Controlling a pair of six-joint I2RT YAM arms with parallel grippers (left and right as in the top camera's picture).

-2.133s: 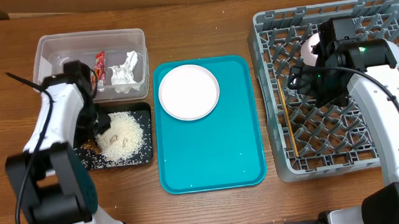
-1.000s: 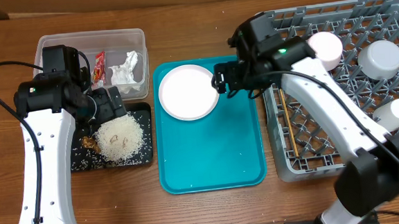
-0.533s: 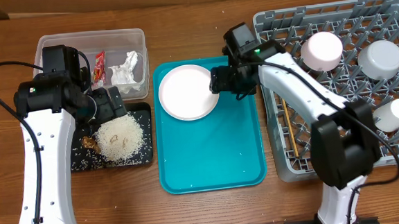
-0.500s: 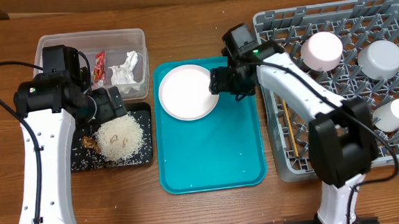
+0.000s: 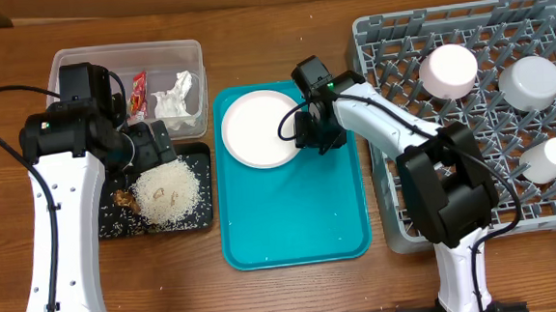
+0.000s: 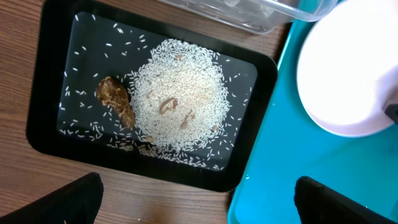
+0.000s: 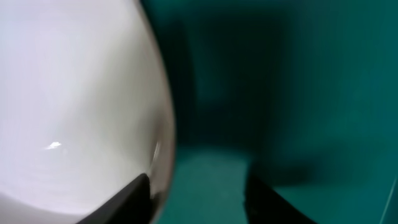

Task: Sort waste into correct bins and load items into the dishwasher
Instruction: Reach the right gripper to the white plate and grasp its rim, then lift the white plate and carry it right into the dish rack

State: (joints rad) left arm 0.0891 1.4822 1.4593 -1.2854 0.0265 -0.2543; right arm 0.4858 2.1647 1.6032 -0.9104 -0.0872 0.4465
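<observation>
**Overhead:** The left gripper (image 5: 148, 145) hovers at the edge of the black tray (image 5: 202, 159), just below the clear tub (image 5: 60, 68). Its jaw state cannot be told from here. The tub holds a red wrapper (image 5: 140, 90) and a napkin (image 5: 175, 96). In the black tray lie a heap of rice (image 5: 167, 192) and a brown lump (image 5: 123, 197). The plate (image 5: 257, 128) sits at the top of the teal tray (image 5: 297, 223). The right gripper (image 5: 306, 135) is at the plate's right rim. The rack (image 5: 372, 34) on the right holds two upturned white dishes (image 5: 450, 68) (image 5: 532, 82) and a cup (image 5: 547, 159).

**Left wrist:** The gripper (image 6: 199, 202) has its fingertips (image 6: 78, 198) wide apart and nothing between them. Below it are the black tray (image 6: 37, 93) with the rice (image 6: 180, 106) and the lump (image 6: 115, 99). The tub (image 6: 249, 12) is at the top, and the plate (image 6: 348, 81) on the teal tray (image 6: 280, 180) is at the right.

**Right wrist:** The picture is blurred and very close. The gripper (image 7: 199, 199) has its jaws apart, not clamped. One fingertip (image 7: 127, 200) is over the plate (image 7: 74, 106) beside its rim, and the other is over the teal tray (image 7: 298, 87).
</observation>
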